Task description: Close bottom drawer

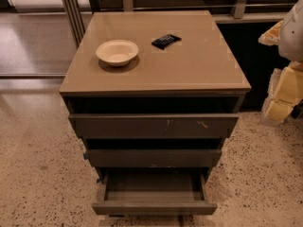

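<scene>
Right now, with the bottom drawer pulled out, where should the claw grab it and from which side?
Probably grip the bottom drawer by its front panel's top lip, mid-width, coming from above and in front. The front has no handle, but the open tray leaves that lip free. The claw is at the right edge, beside the cabinet.

The counter (199,70) tops a cabinet that stands on the floor (33,174). On the counter, the bowl (117,52) sits in the left half, about midway between the back and front edges. A small flat item (166,41) lies to the bowl's right and slightly behind it, near the counter's middle and apart from the bowl. Three drawers stack below the front edge: the top drawer (154,126), the middle drawer (154,158) under it, and lowest the bottom drawer (154,207), pulled out forward past both. The gripper (283,98) hangs beyond the counter's right edge, near the front right corner, apart from the cabinet.
</scene>
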